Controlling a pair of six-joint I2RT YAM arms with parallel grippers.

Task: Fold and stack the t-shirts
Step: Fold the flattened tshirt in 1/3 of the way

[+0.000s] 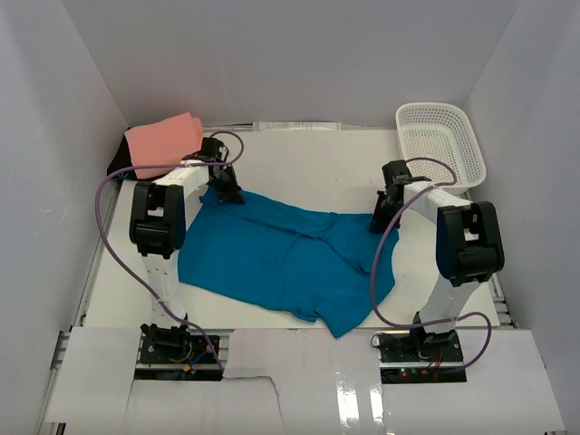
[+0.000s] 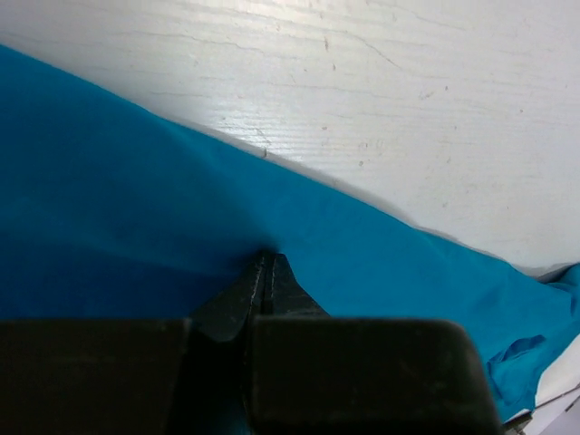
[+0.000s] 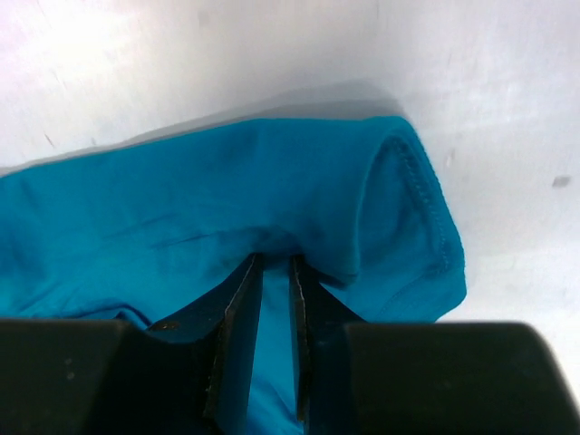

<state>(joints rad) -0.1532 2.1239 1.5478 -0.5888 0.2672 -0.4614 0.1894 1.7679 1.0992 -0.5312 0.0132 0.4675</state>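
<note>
Teal t-shirt is spread on bench, nearer than basket | its far edge is held pinched by left hand, right hand still part open over it, probably for a fold | pink t-shirt is parked folded, far left of basket

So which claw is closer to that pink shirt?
Left. The left claw pinches the teal t-shirt just beside the pink t-shirt; the right claw is part open at the teal one's far end, across the table.

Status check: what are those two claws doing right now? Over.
Left claw shut on blue shirt, far edge. Right claw part open over same shirt, right end. Shirt spread, unfolded; pink shirt far left. Basket far right, clear of it.
</note>
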